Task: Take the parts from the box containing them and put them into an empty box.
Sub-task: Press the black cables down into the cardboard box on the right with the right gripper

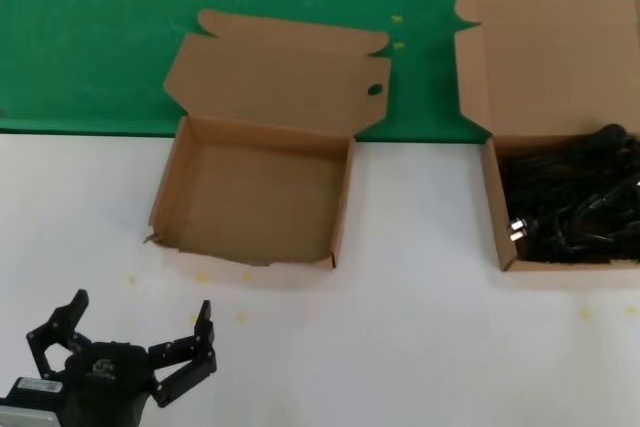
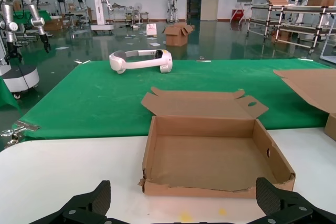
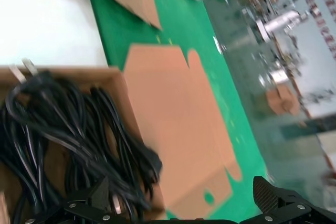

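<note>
1. The left hand (image 1: 140, 342) hovers low over the near left part of the white bench (image 1: 400, 347), its black fingers (image 1: 200, 332) spread wide and holding nothing; it sits short of the torn-front box, apart from it.
2. The empty box (image 1: 255, 197) lies on the bench at centre left, its hinged lid (image 1: 280, 67) folded back onto the green mat (image 1: 100, 37); its front wall is low and ragged, with a frayed near left corner (image 1: 152, 239); the inside shows only bare cardboard.
3. In the left wrist view the same empty box (image 2: 210, 156) lies straight ahead between the two spread fingertips (image 2: 89, 203), with its torn front edge toward the camera.
4. The box containing the cords (image 1: 505, 207) sits at the right edge of the bench, partly cut off by the frame; its lid (image 1: 550, 57) also leans back over the green mat, and its front wall is straight and whole.
5. The black coiled power cords (image 1: 580, 207) lie tangled in a heap inside that box; one plug with silver prongs (image 1: 517, 227) points toward the box's left wall.
6. The right hand (image 3: 189, 208) does not show in the head view; in the right wrist view it hangs above the cords (image 3: 63, 129), its fingers (image 3: 273, 198) spread wide, gripping nothing; silver prongs (image 3: 23, 69) show at one end of the heap.
7. A white headset (image 2: 140, 60) rests on the green mat well beyond the empty box.
</note>
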Tool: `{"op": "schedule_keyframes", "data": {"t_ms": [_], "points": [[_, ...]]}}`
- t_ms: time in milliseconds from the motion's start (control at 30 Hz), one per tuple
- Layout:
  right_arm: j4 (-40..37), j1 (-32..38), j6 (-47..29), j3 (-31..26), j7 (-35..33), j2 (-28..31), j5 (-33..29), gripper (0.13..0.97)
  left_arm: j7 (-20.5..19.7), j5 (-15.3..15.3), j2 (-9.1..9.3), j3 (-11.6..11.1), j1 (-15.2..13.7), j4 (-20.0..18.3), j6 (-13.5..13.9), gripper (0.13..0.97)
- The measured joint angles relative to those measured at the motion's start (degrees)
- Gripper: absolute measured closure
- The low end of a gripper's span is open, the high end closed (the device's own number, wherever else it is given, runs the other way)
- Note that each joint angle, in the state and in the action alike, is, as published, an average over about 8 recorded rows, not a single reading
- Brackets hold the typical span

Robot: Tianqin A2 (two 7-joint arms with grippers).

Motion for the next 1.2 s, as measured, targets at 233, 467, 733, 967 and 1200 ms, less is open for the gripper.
{"op": "schedule_keyframes", "data": {"t_ms": [233, 467, 733, 967, 1200], "points": [[-14.54, 4.71, -17.5, 0.0, 16.33, -5.95, -17.18, 0.129, 0.0, 0.0, 0.0, 0.0, 0.0, 0.0, 0.0, 0.132], [-30.89, 10.22, -34.25, 0.0, 27.74, -14.04, -34.47, 0.129, 0.0, 0.0, 0.0, 0.0, 0.0, 0.0, 0.0, 0.132], [-41.23, 15.61, -45.91, 0.01, 39.14, -21.14, -54.38, 0.129, 0.0, -0.01, 0.0, 0.0, 0.0, 0.0, 0.0, 0.132], [-37.08, 17.25, -50.28, 0.68, 53.54, -21.5, -71.61, 0.129, 0.0, -0.01, 0.0, 0.0, 0.0, 0.0, 0.0, 0.132], [-31.32, 17.53, -53.55, 4.57, 62.09, -20.8, -82.57, 0.129, 0.0, -0.01, 0.0, 0.0, 0.0, 0.0, 0.0, 0.132]]}}
